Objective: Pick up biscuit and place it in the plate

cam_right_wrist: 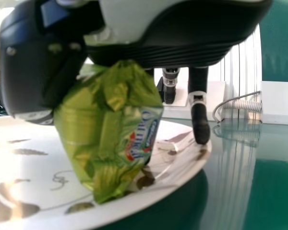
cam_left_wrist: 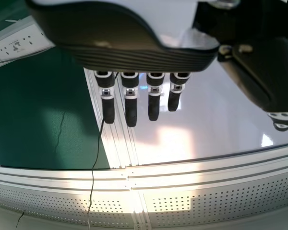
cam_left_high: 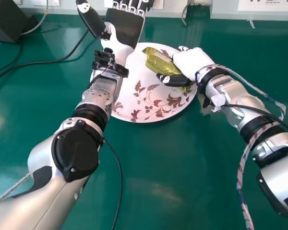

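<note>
A green table (cam_left_high: 182,182) bore a round plate (cam_left_high: 141,79) (white, with reddish leaves). The left hand (cam_left_high: 125,26) was open, its fingers straight; the right hand (cam_left_high: 191,62) gripped the wrapped biscuit (cam_left_high: 157,61) over the plate's right part.

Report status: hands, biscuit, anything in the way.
Right hand pinching green biscuit packet, over plate. Left hand open, its arm across plate's left side in head view. Nothing visible between packet and plate.
</note>
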{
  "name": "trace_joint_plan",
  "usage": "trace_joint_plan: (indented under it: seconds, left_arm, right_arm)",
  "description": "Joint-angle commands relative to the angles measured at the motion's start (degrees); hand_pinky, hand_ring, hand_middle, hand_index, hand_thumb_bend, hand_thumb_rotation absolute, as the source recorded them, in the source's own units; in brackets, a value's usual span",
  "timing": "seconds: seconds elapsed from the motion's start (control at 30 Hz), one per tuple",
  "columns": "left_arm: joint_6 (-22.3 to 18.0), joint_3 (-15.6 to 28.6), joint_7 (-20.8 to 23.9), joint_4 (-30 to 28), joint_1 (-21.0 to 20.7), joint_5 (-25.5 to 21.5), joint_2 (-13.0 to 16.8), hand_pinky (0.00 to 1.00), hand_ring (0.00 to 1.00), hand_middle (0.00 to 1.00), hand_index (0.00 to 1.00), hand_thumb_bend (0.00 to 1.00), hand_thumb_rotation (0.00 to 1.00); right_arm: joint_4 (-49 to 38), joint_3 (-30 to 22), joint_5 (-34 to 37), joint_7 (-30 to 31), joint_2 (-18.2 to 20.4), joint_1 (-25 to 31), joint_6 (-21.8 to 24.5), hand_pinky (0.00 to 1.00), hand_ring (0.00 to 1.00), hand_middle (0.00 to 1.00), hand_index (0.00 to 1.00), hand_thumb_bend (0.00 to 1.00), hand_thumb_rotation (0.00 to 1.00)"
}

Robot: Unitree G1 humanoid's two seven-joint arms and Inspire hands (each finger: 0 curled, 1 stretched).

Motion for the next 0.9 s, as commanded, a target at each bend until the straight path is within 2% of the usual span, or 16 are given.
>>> trace_joint_plan:
  seconds: [0.0,0.03,0.07,0.1,0.17,0.37,0.43,0.7,0.87]
  left_arm:
    - [-0.08,-0.43,0.01,-0.69,-0.98,-0.37,-0.18,0.87,0.88,0.95,1.00,0.99,0.40]
    - [-0.27,-0.54,-0.12,-0.71,-0.97,-0.25,-0.20,0.87,0.88,0.95,1.00,0.99,0.40]
    - [-0.33,-0.65,-0.29,-0.73,-0.96,-0.15,-0.19,0.87,0.88,0.95,1.00,0.99,0.40]
    - [-0.23,-0.70,-0.49,-0.72,-0.94,-0.11,-0.14,0.87,0.88,0.95,1.00,1.00,0.40]
    - [-0.03,-0.75,-0.67,-0.70,-0.91,-0.11,-0.05,0.88,0.88,0.94,1.00,1.00,0.40]
    - [-0.09,-0.86,-0.40,-0.72,-0.91,-0.05,0.07,0.88,0.88,0.94,0.99,0.98,0.39]
    - [-0.01,-0.88,-0.30,-0.69,-0.90,-0.03,0.13,0.87,0.88,0.94,0.99,0.98,0.41]
    - [-1.34,-1.20,-0.36,-0.77,-0.83,0.15,-0.10,0.88,0.89,0.95,0.99,0.97,0.40]
    - [-0.81,-0.98,-0.15,-0.70,-0.86,-0.27,-0.09,0.89,0.90,0.95,0.99,0.98,0.39]
  right_arm:
    - [1.90,1.57,-0.07,2.59,0.38,1.95,-0.34,0.36,0.59,0.72,0.50,0.51,0.09]
    - [1.83,1.54,-0.06,2.70,0.33,1.91,-0.19,0.37,0.60,0.73,0.50,0.51,0.09]
    - [1.81,1.53,-0.09,2.70,0.26,1.86,-0.11,0.38,0.61,0.74,0.58,0.71,0.28]
    - [1.83,1.50,-0.08,2.66,0.14,1.83,-0.14,0.39,0.62,0.74,0.61,0.78,0.34]
    - [1.85,1.37,0.01,2.55,-0.19,1.82,-0.32,0.40,0.62,0.76,0.63,0.84,0.38]
    - [1.23,0.77,0.61,2.62,-1.51,2.17,-0.60,0.40,0.62,0.76,0.63,0.88,0.37]
    - [1.14,0.62,0.83,2.72,-1.87,2.25,-0.71,0.42,0.65,0.78,0.64,0.89,0.38]
    - [1.25,-0.24,2.20,2.96,-2.86,2.53,-0.69,0.63,0.83,0.88,0.77,0.97,0.43]
    - [0.89,-0.86,2.88,2.91,-4.04,3.01,-0.53,0.66,0.84,0.89,0.77,1.00,0.43]
